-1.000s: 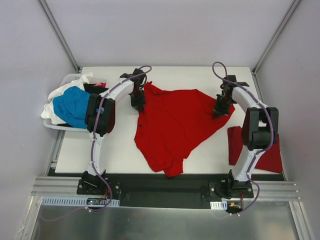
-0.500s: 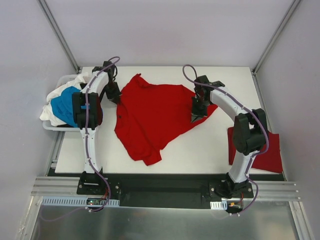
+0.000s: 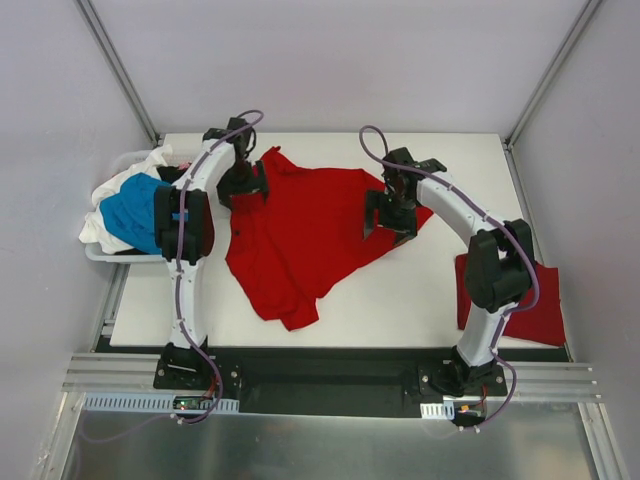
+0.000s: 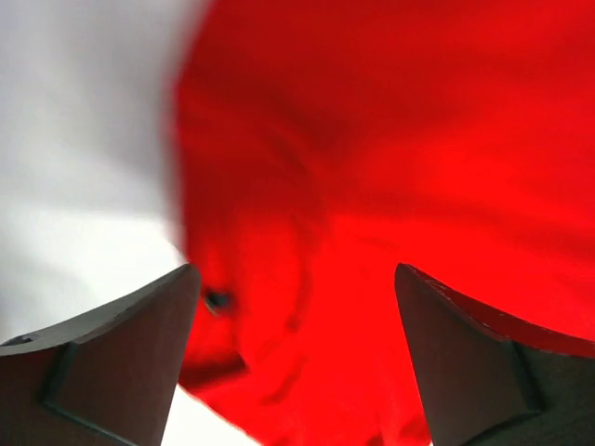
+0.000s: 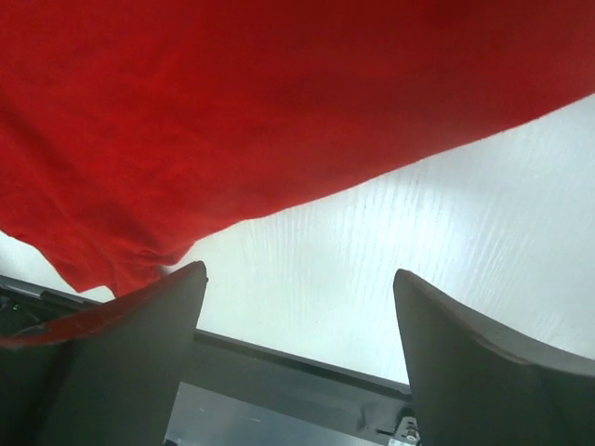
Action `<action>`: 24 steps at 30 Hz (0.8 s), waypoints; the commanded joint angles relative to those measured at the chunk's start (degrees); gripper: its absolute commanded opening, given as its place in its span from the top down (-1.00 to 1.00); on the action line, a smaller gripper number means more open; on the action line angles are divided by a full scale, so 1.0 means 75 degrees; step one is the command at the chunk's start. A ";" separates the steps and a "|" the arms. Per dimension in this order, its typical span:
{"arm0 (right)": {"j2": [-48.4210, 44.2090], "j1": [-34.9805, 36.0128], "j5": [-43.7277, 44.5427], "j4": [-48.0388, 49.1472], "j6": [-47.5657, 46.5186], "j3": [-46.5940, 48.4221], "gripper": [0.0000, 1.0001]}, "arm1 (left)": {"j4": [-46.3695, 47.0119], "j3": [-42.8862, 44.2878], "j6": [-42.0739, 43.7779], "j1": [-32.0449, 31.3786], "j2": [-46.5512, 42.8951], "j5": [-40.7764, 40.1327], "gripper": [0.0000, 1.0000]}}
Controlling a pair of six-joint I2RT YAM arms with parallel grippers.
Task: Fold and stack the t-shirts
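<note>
Left pincer (image 3: 245, 182) is released, jaws wide, nothing between them. Right pincer (image 3: 385, 216) is the same, spread and empty.

You see the red t-shirt (image 3: 300, 235) lying opened out on the table (image 3: 430, 290) between the two. Its far corner is right at the left pincer and its right edge is under the right pincer. That reads as a lay-flat so folding can start; no fold is made yet.

Left wrist view is blurred: rumpled red cloth lies beyond the fingers (image 4: 112, 362), and I can't tell if they touch it.

Near-side and right of the right pincer, well apart, sits a folded red t-shirt (image 3: 545, 315), likely the stack spot.

Left of the left pincer, a white basket (image 3: 100, 252) holds a blue t-shirt (image 3: 140, 212) and a white t-shirt (image 3: 150, 165), bunched, probably the waiting pile.
</note>
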 commanded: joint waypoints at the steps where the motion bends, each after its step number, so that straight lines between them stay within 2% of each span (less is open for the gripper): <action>1: -0.0014 0.0051 0.0173 -0.0357 -0.0111 -0.0161 -0.73 | -0.0354 -0.0113 0.0144 -0.0872 -0.1841 -0.1003 -0.75; 5: -0.0073 0.0016 0.0360 -0.0299 -0.0147 -0.0477 -0.74 | -0.0342 -0.1035 0.0121 -0.1236 -0.2627 -0.0900 -0.80; 11: -0.0237 -0.0312 0.0594 0.0321 0.0099 -0.1777 -0.73 | 0.0255 -0.2618 -0.0136 -0.1295 -0.2897 -0.0279 -0.77; 14: -0.0179 -0.0640 0.0747 0.0614 0.0041 -0.2246 -0.73 | 0.0384 -0.2901 -0.0137 -0.1389 -0.2862 -0.0034 -0.76; 20: 0.0429 -0.1484 0.0806 0.0873 -0.0321 -0.1769 -0.74 | 0.0653 -0.3288 -0.0055 -0.1834 -0.2967 0.0190 -0.75; 24: 0.1295 -0.1742 0.0759 0.0780 -0.0451 -0.0658 -0.75 | 0.0841 -0.3511 -0.0067 -0.2267 -0.3050 0.0319 -0.75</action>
